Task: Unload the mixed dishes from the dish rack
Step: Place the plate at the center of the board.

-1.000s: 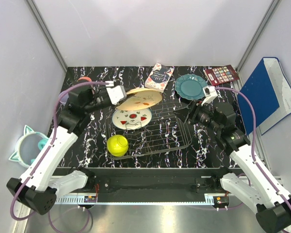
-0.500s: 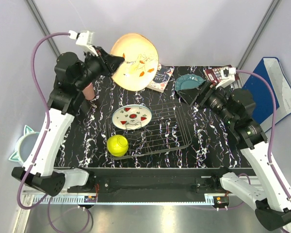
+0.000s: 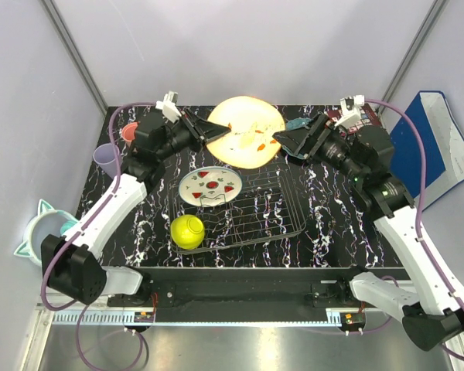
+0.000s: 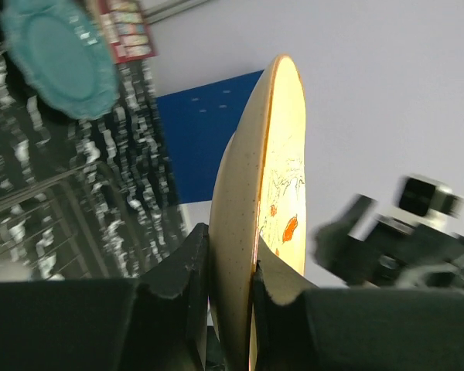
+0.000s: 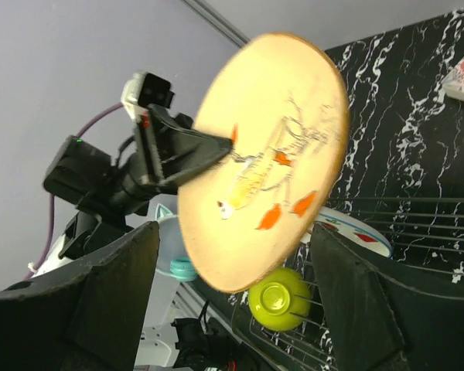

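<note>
You have the peach branch-patterned plate (image 3: 246, 141) lifted above the back of the worktop (image 3: 332, 224), tilted up on edge with its painted face turned toward the right arm. The left jaws are clamped on its rim. The right jaws stand wide apart just beside the plate's opposite edge, gripping nothing. Below, the white red-spotted plate (image 3: 210, 185) and the yellow-green bowl (image 3: 187, 231) lie at the left end of the dish rack (image 3: 274, 209).

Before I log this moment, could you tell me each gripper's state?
The left gripper is closed on the plate.
The right gripper is open, holding nothing.
</note>
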You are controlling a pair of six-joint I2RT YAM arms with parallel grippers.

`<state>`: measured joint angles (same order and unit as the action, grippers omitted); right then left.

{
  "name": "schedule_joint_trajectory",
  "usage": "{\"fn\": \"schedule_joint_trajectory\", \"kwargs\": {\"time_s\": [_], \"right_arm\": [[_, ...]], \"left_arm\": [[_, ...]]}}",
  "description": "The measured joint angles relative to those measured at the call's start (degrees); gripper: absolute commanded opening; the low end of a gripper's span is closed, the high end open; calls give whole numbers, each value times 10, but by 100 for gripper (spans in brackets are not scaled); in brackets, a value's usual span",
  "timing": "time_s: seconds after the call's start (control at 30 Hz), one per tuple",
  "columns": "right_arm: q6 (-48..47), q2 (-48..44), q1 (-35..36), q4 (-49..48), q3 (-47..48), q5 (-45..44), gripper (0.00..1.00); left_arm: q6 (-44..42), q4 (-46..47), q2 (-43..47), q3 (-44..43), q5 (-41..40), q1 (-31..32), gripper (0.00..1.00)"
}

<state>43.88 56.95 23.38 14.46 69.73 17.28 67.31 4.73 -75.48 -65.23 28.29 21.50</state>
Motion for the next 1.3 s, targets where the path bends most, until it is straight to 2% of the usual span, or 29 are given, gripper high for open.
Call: {"fn": "schedule_joint_trajectory", "kwargs": {"time_s": [0.33,0.4,0.47,0.5,0.6,0.7,0.8,0.83,0.87,1.03,1.1,1.17,1.3], "right_arm": [[35,44,0,-28,0,24,83],[38,57,0,-37,0,32,78],[42,72,0,-49,0,39,66],[44,81,0,-53,1,43,44],[60,112,0,-77,6,65,12],[82,124,2,-68,10,66,0],[89,125,2,-67,10,69,0],[89,125,2,-66,10,70,0],[79,124,2,-66,11,69,0],[58,117,-34,-3,11,65,0],[57,109,-82,26,11,58,0],[54,102,-132,54,11,16,0],[77,104,-217,85,10,-31,0]], "left_arm": [[26,62,27,-7,25,1,0],[28,62,27,-7,29,2,0],[28,63,27,-6,31,5,0],[28,63,27,-6,31,8,0],[16,64,27,-2,30,16,0],[-3,61,26,4,23,19,0],[-13,50,29,3,21,19,50],[-14,47,30,2,21,19,91],[-12,41,31,-2,22,19,99],[-37,-22,56,-29,-8,-1,99],[-57,-68,82,-34,-47,-16,99],[-73,-103,106,-39,-79,-26,99],[-105,-160,125,-63,-108,-23,99]]}}
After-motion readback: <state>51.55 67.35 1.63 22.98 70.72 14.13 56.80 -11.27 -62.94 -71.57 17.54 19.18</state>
